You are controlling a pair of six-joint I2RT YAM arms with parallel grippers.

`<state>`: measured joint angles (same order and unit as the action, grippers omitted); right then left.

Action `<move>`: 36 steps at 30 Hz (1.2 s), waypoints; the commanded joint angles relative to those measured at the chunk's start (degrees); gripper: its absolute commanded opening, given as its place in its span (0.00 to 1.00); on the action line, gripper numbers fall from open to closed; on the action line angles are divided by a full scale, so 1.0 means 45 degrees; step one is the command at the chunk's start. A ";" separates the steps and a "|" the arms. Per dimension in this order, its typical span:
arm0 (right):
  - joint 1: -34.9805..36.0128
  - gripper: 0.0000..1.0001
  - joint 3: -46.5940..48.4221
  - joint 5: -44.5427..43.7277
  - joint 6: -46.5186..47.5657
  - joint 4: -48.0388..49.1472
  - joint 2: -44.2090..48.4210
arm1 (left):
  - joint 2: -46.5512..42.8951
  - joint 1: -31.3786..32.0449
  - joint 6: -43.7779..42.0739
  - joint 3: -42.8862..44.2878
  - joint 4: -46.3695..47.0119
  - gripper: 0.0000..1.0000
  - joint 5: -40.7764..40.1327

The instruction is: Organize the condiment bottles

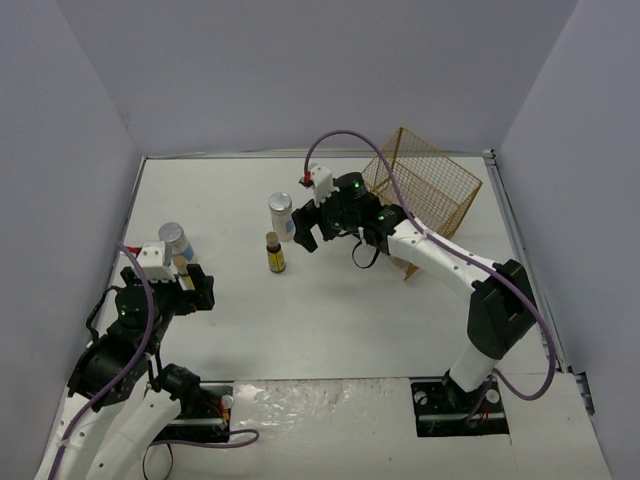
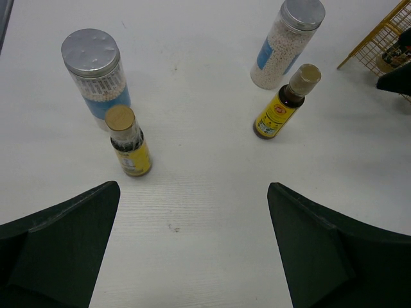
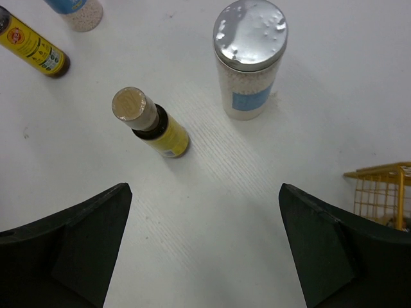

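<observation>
Two silver-lidded, blue-labelled jars stand on the white table: one at the left (image 1: 173,238) (image 2: 93,74) (image 3: 74,9), one in the middle (image 1: 281,215) (image 2: 286,45) (image 3: 249,61). A slim yellow-labelled bottle stands by each: the left one (image 1: 181,263) (image 2: 130,144) (image 3: 32,45), the middle one (image 1: 274,252) (image 2: 286,106) (image 3: 151,125). My left gripper (image 1: 187,288) (image 2: 192,256) is open and empty, just short of the left pair. My right gripper (image 1: 315,232) (image 3: 205,256) is open and empty, just right of the middle pair. A dark jar shows in part inside the gold basket.
A gold wire basket (image 1: 425,190) (image 2: 379,45) (image 3: 385,192) lies tipped at the back right, behind my right arm. Grey walls close in the table on three sides.
</observation>
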<state>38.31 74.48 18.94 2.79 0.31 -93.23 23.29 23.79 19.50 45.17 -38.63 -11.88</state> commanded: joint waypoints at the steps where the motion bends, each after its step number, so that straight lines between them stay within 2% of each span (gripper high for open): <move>1: 0.0768 0.94 0.1341 0.0830 0.1023 0.1280 -0.0861 | 0.0254 -0.0171 -0.0251 0.0327 0.0909 0.97 -0.0080; 8: 0.1417 0.91 0.2142 0.0849 0.1616 0.1435 -0.2425 | 0.0673 -0.0614 -0.0293 0.0334 0.1086 0.97 0.0525; 15: 0.1643 0.81 0.2783 0.0966 0.1822 0.1513 -0.3655 | 0.0684 -0.1126 -0.0309 0.0275 0.1220 0.97 0.0921; 27: 0.1864 0.69 0.3136 0.0627 0.2057 0.1604 -0.4522 | 0.0723 -0.1609 -0.0329 0.0236 0.1318 0.97 0.1371; 33: 0.1858 0.61 0.3206 0.0685 0.2061 0.1701 -0.4770 | 0.0669 -0.1702 -0.0329 0.0217 0.1322 0.97 0.1406; 36: 0.1872 0.53 0.3228 0.0680 0.2063 0.1728 -0.4862 | 0.0652 -0.1746 -0.0329 0.0217 0.1337 0.97 0.1423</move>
<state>46.24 85.86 21.90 11.47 4.18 -115.37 25.41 16.66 18.65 45.12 -36.97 -6.00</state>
